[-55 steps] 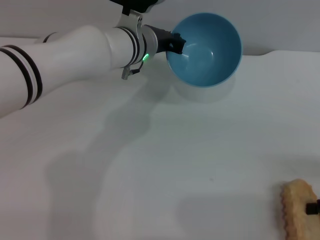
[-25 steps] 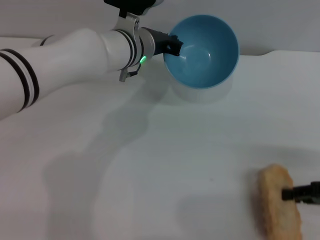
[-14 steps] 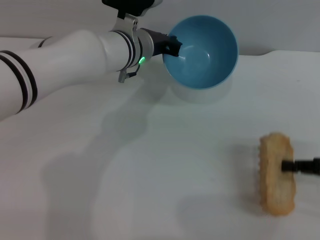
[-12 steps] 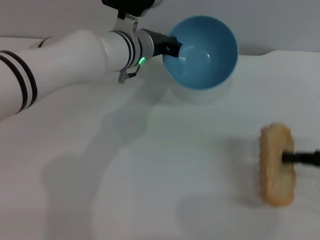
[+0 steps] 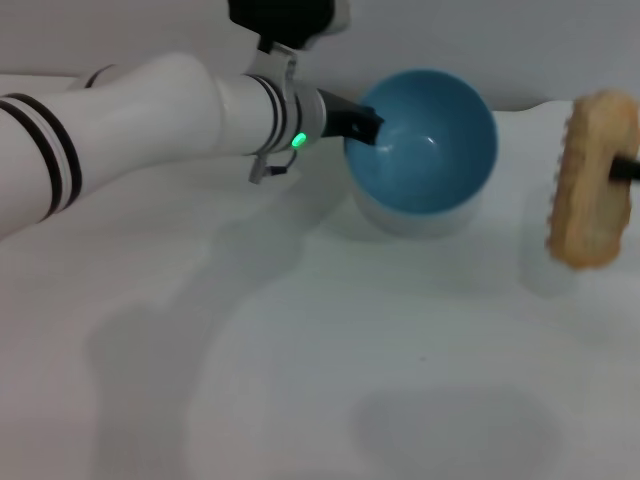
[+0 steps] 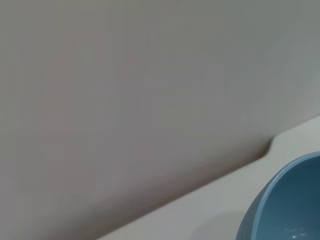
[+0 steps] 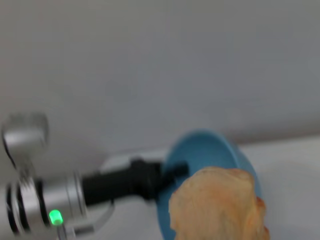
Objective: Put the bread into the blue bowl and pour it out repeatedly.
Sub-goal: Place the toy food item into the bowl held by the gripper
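Observation:
The blue bowl (image 5: 430, 150) hangs tilted above the table at the back, its opening turned toward me. My left gripper (image 5: 366, 126) is shut on its left rim. The bread (image 5: 592, 180) is in the air just right of the bowl, standing on end with its ridged edge facing the bowl. My right gripper (image 5: 624, 168) is shut on it from the right, mostly out of the head view. The right wrist view shows the bread (image 7: 217, 210) close up, with the bowl (image 7: 200, 150) and the left gripper (image 7: 172, 172) behind it. A part of the bowl (image 6: 287, 205) fills a corner of the left wrist view.
A white table (image 5: 300, 350) spreads under both arms, with a grey wall (image 5: 520, 40) right behind the bowl. The thick white left arm (image 5: 130, 120) crosses the back left of the table. A step in the table's back edge (image 5: 545, 103) sits between bowl and bread.
The right gripper has carried the bread from low at the near right up and away, to beside the bowl. The left gripper has shifted the bowl slightly right and down.

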### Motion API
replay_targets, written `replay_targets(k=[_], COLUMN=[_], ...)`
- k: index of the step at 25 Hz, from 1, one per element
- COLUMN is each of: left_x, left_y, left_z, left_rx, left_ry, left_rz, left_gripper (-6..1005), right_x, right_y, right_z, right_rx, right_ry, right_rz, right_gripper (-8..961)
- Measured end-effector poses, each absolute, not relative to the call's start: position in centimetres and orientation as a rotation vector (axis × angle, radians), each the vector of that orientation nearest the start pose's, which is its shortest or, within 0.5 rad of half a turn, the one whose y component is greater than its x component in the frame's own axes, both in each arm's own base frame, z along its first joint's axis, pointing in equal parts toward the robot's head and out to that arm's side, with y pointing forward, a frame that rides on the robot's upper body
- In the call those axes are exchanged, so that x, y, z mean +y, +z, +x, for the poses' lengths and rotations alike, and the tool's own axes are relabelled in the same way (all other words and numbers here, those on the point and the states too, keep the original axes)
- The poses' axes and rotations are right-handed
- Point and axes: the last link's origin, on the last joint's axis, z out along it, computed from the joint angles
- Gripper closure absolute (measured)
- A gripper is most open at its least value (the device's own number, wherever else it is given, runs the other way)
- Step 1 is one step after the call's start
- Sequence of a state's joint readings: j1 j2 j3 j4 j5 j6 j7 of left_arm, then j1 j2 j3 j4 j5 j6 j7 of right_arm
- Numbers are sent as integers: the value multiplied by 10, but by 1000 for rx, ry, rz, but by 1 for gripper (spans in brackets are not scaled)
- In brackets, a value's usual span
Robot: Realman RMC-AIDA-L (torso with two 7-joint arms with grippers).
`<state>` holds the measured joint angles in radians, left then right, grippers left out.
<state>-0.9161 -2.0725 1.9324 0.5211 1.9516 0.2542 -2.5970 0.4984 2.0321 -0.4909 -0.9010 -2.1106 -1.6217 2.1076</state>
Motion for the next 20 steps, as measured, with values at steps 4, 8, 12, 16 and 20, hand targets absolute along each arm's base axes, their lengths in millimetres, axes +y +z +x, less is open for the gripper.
replay_targets(k=[4, 8, 12, 16, 20], left_x=[432, 424, 419, 414, 412], left_y=[-123, -132, -135, -139, -139], left_z=[-157, -148, -143, -139, -135], left_rx=[-792, -799, -809, -810, -817], left_ry=[-108, -115, -120, -107, -111], left_rz=[-2339, -2378, -2401, -2437, -2452], left_gripper=[1000, 1000, 1000, 1000, 1000], right_x=[349, 359, 368, 374, 376], right_y=[90, 83, 64, 41, 27], right_z=[273, 265, 261, 258, 258], right_rx=[1310, 1239, 1229, 1241, 1267], right_ry=[873, 913, 958, 972, 926], right_rz=[-2307, -2288, -2282, -2302, -2323], right_gripper=[845, 853, 858, 862, 864])
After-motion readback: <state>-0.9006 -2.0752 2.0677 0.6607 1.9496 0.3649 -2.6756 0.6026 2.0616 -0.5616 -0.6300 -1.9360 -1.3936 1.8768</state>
